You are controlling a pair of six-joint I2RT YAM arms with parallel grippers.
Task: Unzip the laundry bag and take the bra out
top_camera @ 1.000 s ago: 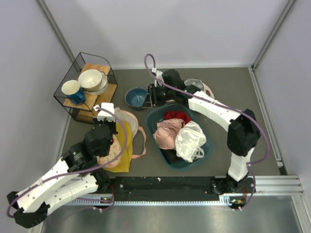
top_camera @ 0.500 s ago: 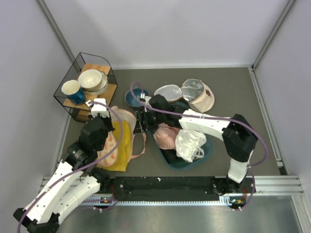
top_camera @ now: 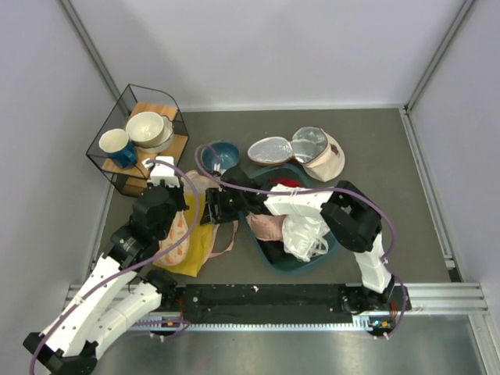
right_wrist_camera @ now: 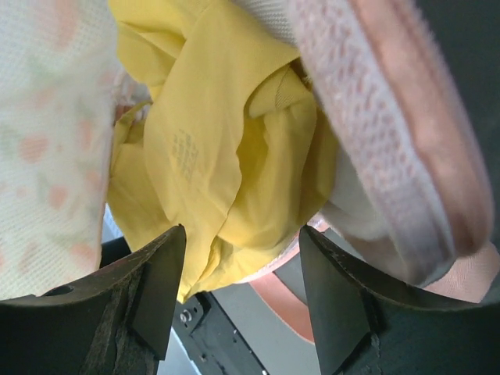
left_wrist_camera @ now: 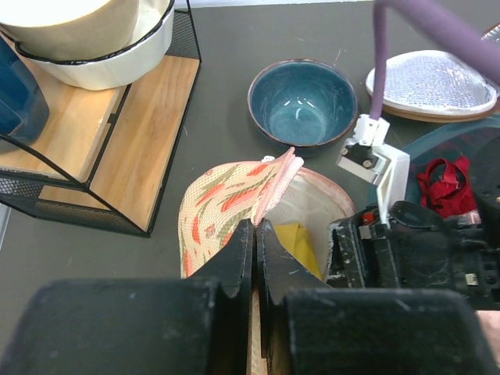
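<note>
Left gripper (left_wrist_camera: 255, 234) pinching the raised edge of the laundry bag (left_wrist_camera: 223, 195) at frame centre, right gripper (right_wrist_camera: 241, 258) spread wide, close over the yellow bra (right_wrist_camera: 203, 148)

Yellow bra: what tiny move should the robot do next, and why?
Probably lower the right gripper and close it on the bra. Its open fingers hang just over the yellow fabric, and the left gripper pinches the bag flap up, leaving the bra uncovered.
</note>
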